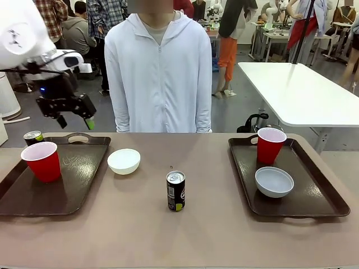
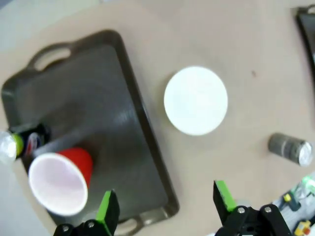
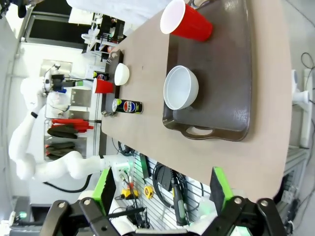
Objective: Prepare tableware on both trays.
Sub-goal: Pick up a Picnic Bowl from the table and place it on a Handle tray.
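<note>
While the left hand (image 1: 76,120) hangs open over the left tray (image 1: 78,185) — red cup (image 1: 42,161) and can (image 1: 33,137) on it — a white bowl (image 1: 124,161) and second can (image 1: 175,191) stand on the surface (image 1: 168,235), and the open right hand (image 3: 161,189) faces the right tray (image 3: 231,73) with the second cup (image 3: 189,22) and second bowl (image 3: 181,87).

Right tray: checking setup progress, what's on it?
The right tray holds an upright red cup and, nearer, a white bowl; the cup covers part of its far handle.

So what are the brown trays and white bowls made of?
Left tray and right tray: probably moulded plastic, dark brown, semi-glossy with scuffed glare and cut-out handles. Table bowl and tray bowl: smooth plain white, soft shine; plastic or glazed ceramic, I can't tell which.
</note>
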Motion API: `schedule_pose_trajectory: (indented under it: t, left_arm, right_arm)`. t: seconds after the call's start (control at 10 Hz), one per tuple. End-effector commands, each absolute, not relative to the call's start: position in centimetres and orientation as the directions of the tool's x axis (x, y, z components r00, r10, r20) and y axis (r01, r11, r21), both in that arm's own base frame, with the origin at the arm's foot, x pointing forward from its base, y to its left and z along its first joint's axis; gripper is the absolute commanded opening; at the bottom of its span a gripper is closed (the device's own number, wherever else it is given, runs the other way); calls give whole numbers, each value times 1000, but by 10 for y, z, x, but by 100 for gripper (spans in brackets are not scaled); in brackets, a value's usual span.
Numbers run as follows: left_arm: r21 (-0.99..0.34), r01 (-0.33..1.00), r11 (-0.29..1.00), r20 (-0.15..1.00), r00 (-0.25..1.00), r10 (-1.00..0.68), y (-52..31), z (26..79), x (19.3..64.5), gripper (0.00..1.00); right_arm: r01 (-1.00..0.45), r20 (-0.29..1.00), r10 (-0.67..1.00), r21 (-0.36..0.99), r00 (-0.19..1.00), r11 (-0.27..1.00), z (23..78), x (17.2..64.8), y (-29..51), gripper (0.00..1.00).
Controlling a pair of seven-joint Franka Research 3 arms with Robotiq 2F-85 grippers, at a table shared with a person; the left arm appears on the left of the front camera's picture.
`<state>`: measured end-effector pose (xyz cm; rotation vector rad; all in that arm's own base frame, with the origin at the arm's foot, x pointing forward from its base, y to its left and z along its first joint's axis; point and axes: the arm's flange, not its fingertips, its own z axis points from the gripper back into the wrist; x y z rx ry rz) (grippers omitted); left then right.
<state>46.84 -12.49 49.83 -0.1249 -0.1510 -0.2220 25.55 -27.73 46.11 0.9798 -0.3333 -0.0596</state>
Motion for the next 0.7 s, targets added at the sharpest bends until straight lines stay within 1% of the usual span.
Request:
schedule_pose_trajectory:
  t: [0.0,0.1,0.2,0.3,0.4,0.5,0.6]
  left_arm:
    - [-72,180,981,193,967,-164,-141,471,499,100]
    - [-58,176,983,199,967,-162,-150,453,507,100]
    - [0,178,984,219,960,-174,-158,433,511,100]
    - [16,169,985,230,959,-168,-166,418,512,100]
    - [15,194,981,239,952,-192,-166,419,506,100]
    - [-44,214,976,208,957,-200,-156,425,512,100]
    - [-44,214,976,208,957,-200,-156,425,512,100]
  right_arm:
    - [-111,257,-192,825,947,555,461,255,-277,100]
    - [-111,257,-192,825,947,555,461,255,-277,100]
    - [-111,257,-192,825,947,555,461,255,-277,100]
    - [-111,257,-192,825,947,555,461,255,-277,100]
    - [-111,257,-192,825,947,555,461,255,-277,100]
    - [-111,257,-192,825,947,555,461,255,-277,100]
    - [-111,257,-192,825,947,555,461,255,-277,100]
